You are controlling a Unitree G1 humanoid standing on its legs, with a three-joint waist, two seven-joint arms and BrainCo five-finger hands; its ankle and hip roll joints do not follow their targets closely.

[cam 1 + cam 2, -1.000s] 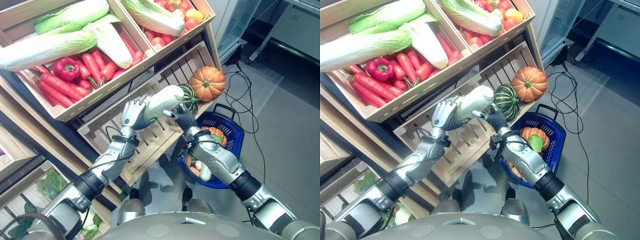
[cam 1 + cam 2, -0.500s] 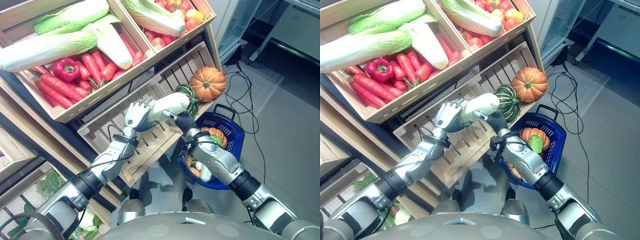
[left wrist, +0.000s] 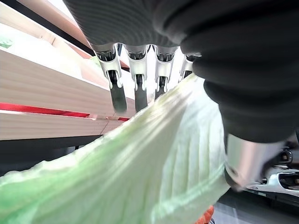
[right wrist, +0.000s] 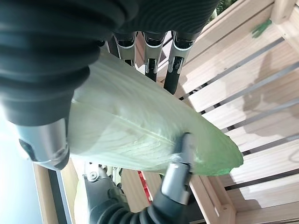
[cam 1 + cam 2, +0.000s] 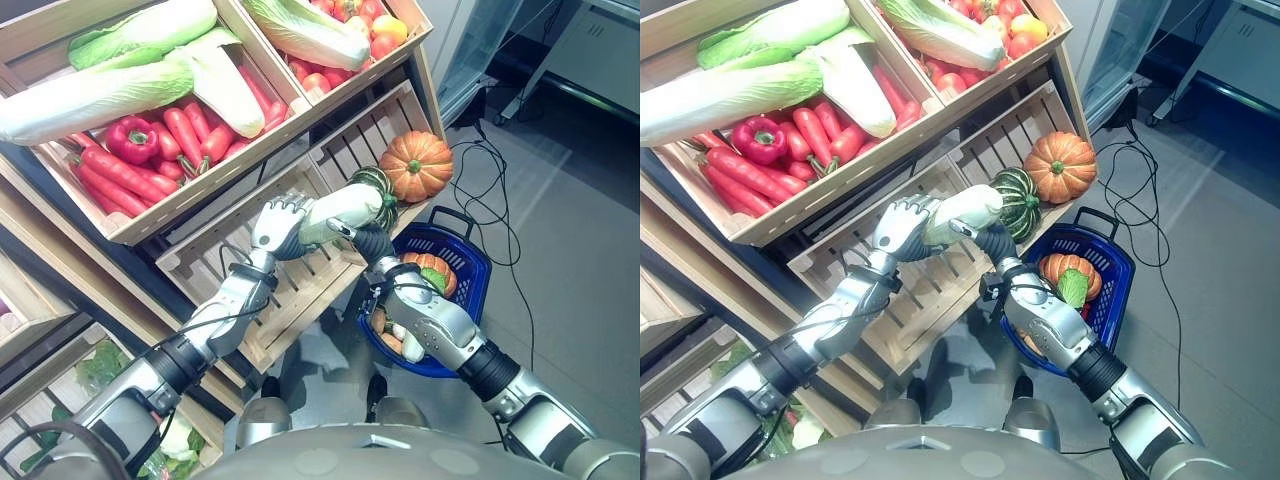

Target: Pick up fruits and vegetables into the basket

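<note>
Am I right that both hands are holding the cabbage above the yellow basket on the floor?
Not quite: the basket is blue, as the right eye view shows. The rest holds: the left hand and right hand grip the cabbage above it.

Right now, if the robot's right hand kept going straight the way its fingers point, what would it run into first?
Probably the slatted wooden crate shelf. The right hand, curled round the pale green cabbage, aims its fingers at those slats, though depth is hard to judge.

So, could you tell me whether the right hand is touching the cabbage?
Touching. The right wrist view shows the right hand with its thumb pressed onto the cabbage and its fingers beyond it.
</note>
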